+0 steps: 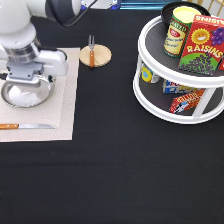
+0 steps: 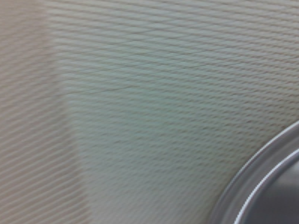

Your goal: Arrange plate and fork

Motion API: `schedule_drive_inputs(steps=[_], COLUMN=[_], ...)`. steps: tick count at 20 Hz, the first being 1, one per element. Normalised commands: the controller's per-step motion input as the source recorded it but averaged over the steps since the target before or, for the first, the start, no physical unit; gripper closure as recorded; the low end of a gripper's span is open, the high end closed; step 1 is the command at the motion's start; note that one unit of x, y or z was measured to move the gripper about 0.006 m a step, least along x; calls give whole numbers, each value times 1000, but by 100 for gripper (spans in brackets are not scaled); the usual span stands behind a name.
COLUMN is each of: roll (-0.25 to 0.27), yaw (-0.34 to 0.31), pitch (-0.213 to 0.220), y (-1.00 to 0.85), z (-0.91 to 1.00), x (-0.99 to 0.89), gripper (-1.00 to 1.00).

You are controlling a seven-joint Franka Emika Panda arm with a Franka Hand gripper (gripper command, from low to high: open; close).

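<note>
the round shiny silver metal plate [image 1: 26, 95] lies on the pale woven rectangular placemat [image 1: 65, 100] at the exterior view's left, and the white robot gripper [image 1: 22, 79] sits low directly over it, covering the plate's rim at about twelve o'clock. whether the hand is released, clenched or grasping the rim cannot be told from this view. the wrist view shows the ribbed weave of the placemat [image 2: 146, 100] up close with a curved piece of the plate's rim [image 2: 270, 172]. the small fork with a brown wooden handle and silver tines [image 1: 91, 50] rests on the flat round light-wood disc [image 1: 100, 57], off at about two o'clock from the plate and well apart from the gripper. a longer wooden-handled knife with a flat blade [image 1: 27, 126] lies on the placemat at six o'clock from the plate. a white two-tier round turntable shelf [image 1: 150, 97] holding cans and boxes stands at the exterior view's right on the black tablecloth [image 1: 110, 170].
</note>
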Motion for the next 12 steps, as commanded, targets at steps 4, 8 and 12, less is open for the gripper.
schedule_drive_inputs(steps=[4,8,12], roll=[-25,-51,-67], yaw=[0,0,0], pitch=[-273,-255,-207], y=[396,463,600], z=[63,0,65], x=[-856,-845,-833], gripper=[-100,-100,-100])
